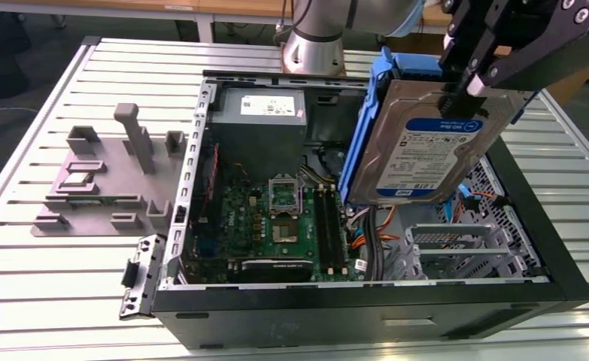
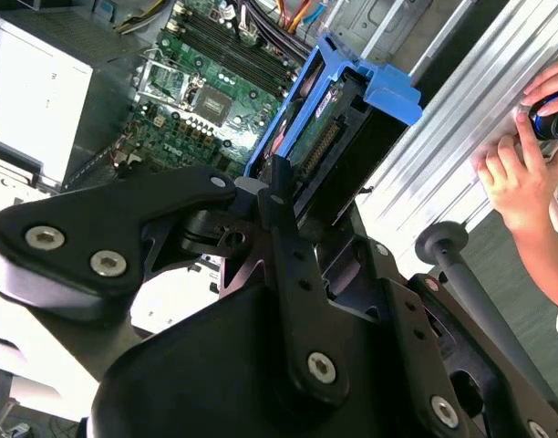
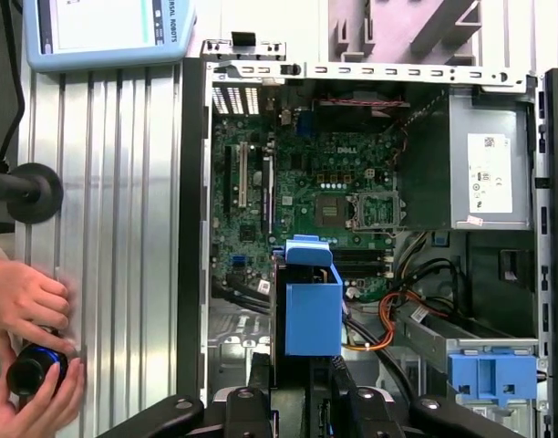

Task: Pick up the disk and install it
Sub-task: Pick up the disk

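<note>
The disk [image 1: 429, 150], a silver hard drive with a white-and-blue label and blue carrier rails, hangs on edge and tilted above the open computer case [image 1: 374, 301], over its right half in the exterior view. My gripper [image 1: 465, 94] is shut on the disk's upper edge. In the second wrist view the black fingers [image 2: 277, 196] clamp the disk [image 2: 338, 114] over the motherboard. In the first wrist view the disk [image 3: 312, 306] appears end-on as a blue block just past my gripper [image 3: 302, 370].
Inside the case lie the motherboard [image 1: 274, 218], a grey power supply [image 1: 259, 120] and a metal drive cage [image 1: 455, 244]. A blue latch piece [image 3: 493, 374] sits in the case. A grey fixture [image 1: 104, 180] stands on the exterior view's left. A person's hands [image 3: 28, 347] hold a small object beside the case.
</note>
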Tool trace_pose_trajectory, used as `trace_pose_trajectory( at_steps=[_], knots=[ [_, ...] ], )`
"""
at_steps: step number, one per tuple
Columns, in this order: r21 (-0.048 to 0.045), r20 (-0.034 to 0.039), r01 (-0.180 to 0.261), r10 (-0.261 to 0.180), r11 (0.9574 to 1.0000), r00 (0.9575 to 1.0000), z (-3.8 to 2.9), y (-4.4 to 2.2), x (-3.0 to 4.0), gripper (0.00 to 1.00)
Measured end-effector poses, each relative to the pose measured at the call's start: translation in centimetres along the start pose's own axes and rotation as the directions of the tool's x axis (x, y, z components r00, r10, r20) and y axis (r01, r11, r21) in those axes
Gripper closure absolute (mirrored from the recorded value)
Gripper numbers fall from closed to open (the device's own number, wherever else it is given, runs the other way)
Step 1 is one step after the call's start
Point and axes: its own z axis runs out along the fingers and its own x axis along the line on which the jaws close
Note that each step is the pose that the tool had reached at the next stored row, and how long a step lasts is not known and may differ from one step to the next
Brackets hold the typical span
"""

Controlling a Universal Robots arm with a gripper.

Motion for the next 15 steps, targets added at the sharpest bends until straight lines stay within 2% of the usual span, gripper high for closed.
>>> trace_pose_trajectory(
  at_steps=[15],
  knots=[
    [0.0,0.0002,0.0,0.0,1.0,1.0,0.05,-0.3,0.0,0.65]
  ],
)
